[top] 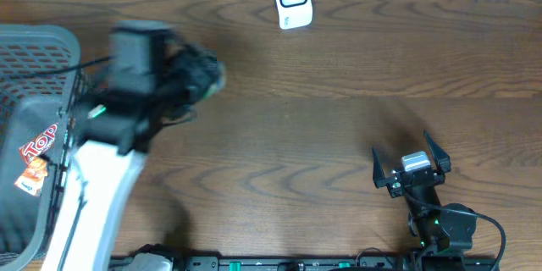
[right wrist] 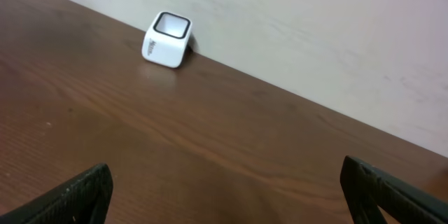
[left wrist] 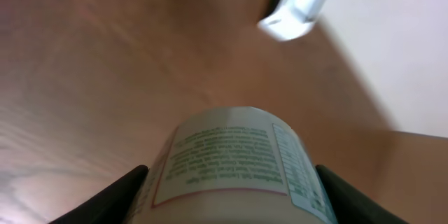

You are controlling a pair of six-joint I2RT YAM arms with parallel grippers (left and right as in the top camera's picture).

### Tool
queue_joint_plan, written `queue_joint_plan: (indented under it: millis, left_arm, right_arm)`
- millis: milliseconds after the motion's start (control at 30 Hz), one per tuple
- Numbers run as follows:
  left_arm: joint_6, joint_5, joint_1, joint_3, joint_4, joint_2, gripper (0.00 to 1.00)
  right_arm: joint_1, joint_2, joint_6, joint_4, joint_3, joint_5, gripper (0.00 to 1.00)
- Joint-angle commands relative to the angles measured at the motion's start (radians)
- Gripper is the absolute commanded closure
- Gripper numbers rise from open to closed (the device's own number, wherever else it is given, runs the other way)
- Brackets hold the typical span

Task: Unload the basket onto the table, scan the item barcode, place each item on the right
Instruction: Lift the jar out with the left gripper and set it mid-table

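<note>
A white cylindrical container (left wrist: 231, 147) with a green-printed label fills the bottom of the left wrist view, pinched between the two dark fingers of my left gripper (left wrist: 232, 185). Overhead, that gripper (top: 196, 71) is blurred above the table's left part, and the container's pale end (top: 218, 76) shows at its tip. The white box scanner (top: 292, 0) stands at the far edge, up and to the right of the held container; it also shows as the scanner (left wrist: 297, 4) and as the scanner (right wrist: 168, 38). My right gripper (top: 412, 163) rests open and empty at the near right.
A grey mesh basket (top: 34, 51) stands at the table's left edge and holds a red-and-white packet (top: 35, 161). A pale wall runs behind the scanner. Bare wood lies between the two arms.
</note>
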Motion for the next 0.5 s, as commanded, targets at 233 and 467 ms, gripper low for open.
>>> queue_joint_plan:
  millis: [233,467]
  left_arm:
    - [-0.180,-0.241,-0.225,0.015,-0.002,0.412,0.36]
    - [-0.368,-0.217,-0.287,0.016,-0.013,0.609,0.37]
  right_arm:
    - [0.015,0.000,0.014,-0.005,-0.001,0.004,0.01]
    - [0.015,0.000,0.014,-0.005,-0.001,0.004,0.01]
